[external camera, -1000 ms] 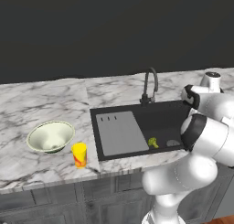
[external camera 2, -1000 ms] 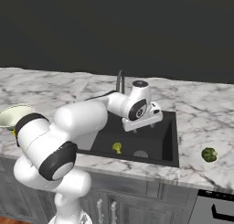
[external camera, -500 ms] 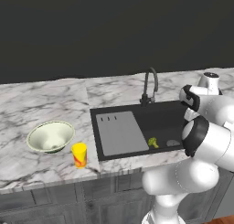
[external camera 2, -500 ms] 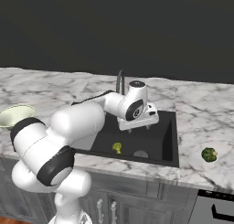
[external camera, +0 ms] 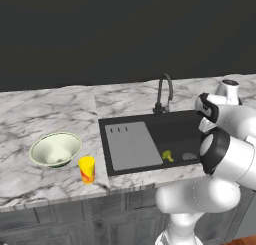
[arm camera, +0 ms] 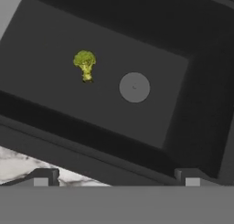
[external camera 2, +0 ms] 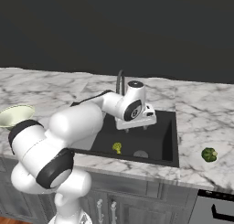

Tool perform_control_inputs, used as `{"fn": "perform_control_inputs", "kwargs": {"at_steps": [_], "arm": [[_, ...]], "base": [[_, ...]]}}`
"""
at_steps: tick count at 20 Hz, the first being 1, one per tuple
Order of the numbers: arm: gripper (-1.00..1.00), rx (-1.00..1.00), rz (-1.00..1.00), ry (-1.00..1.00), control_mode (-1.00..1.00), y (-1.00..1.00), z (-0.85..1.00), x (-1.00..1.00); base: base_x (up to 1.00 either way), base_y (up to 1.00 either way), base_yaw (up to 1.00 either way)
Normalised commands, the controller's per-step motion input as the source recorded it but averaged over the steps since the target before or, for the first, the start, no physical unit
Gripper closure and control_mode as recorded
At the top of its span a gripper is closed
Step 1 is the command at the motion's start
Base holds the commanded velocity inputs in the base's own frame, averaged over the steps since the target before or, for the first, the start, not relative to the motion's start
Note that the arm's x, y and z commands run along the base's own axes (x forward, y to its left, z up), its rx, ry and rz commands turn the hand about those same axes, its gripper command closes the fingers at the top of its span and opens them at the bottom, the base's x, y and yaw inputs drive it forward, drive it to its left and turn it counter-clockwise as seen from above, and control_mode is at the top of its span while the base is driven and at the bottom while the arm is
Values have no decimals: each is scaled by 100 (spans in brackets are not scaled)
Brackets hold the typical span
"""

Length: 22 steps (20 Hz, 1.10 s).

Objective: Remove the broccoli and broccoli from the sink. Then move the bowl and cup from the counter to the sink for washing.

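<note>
Claw point(external camera 2: 135, 125) hangs wide open and empty over the sink point(external camera 2: 169, 143), lining up on the yellowish-green broccoli point(arm camera: 85, 64) on the basin floor. Darker broccoli point(external camera 2: 209, 154) already sits on the desk point(external camera 2: 205, 173), so probably half the veg is cleared.

Nothing here can be read. The yellow cup point(external camera: 87, 169) on the counter carries a red-orange mark on its side, but it is a smear of colour, too small and blurred to make out as letters or a logo. No writing, number or brand shows on anything else in view.
</note>
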Motion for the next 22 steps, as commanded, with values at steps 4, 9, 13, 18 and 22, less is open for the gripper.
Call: {"fn": "perform_control_inputs", "kwargs": {"at_steps": [4, 9, 13, 18, 22], "arm": [[-100, 0, 0, 0, -100, 12, 0, 0], [-100, 3, 0, 3, -100, 13, 0, 0], [-100, 5, 0, 4, -100, 12, 0, 0], [-100, 5, 0, 5, -100, 12, 0, 0], [-100, 6, 0, 6, -100, 9, 0, 0]], "base": [[0, 0, 0], [0, 0, 0], [0, 0, 0], [0, 0, 0], [0, 0, 0]]}}
